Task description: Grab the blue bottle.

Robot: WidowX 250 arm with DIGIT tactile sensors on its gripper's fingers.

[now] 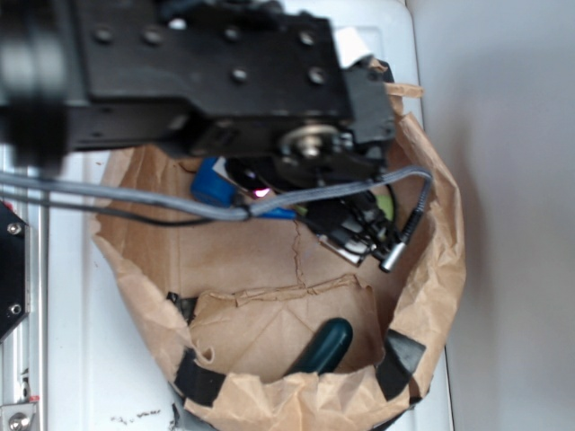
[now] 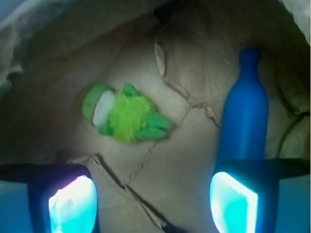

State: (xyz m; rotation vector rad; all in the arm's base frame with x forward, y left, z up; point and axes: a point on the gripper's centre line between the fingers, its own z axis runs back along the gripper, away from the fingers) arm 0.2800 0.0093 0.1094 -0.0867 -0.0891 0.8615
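Observation:
The blue bottle [image 2: 244, 114] lies on the brown paper floor of the bag, neck pointing away, at the right of the wrist view. Its base runs behind my right finger [image 2: 233, 204]. My gripper [image 2: 153, 204] is open, with only bare paper between the glowing pads; the bottle sits in line with the right pad, not between the two. In the exterior view only a blue patch of the bottle [image 1: 212, 184] shows under the arm, and the gripper [image 1: 359, 238] hangs inside the bag.
A yellow-green plush toy [image 2: 126, 114] lies left of the bottle. A dark green rounded object [image 1: 325, 346] rests at the bag's near side. The crumpled paper bag walls [image 1: 440, 260] ring the whole workspace.

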